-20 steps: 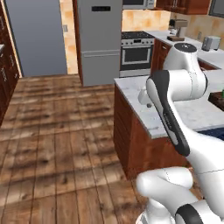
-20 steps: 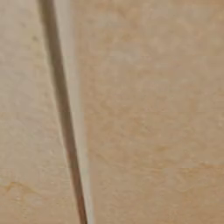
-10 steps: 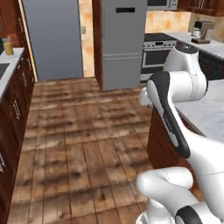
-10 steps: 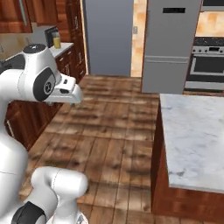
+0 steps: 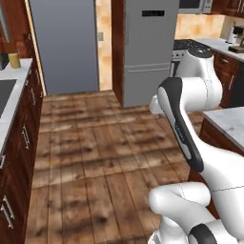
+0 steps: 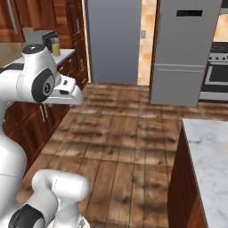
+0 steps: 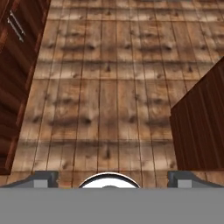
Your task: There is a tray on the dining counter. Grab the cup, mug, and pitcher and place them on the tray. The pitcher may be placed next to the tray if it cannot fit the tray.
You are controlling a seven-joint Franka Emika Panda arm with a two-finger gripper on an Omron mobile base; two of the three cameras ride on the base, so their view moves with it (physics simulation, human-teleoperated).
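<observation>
Wood-plank floor (image 5: 95, 157) throughout; steel fridge (image 6: 185, 51) at one o'clock, grey door panel (image 5: 64, 45) at eleven, dark wood cabinets (image 5: 21, 143) at nine, stove (image 6: 216, 73) at two.

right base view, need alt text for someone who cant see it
A white robot arm rises at the left over a wooden plank floor in a kitchen. A marble counter corner sits at the lower right, a grey fridge stands ahead, and a pitcher of orange liquid waits on the far left counter.
</observation>
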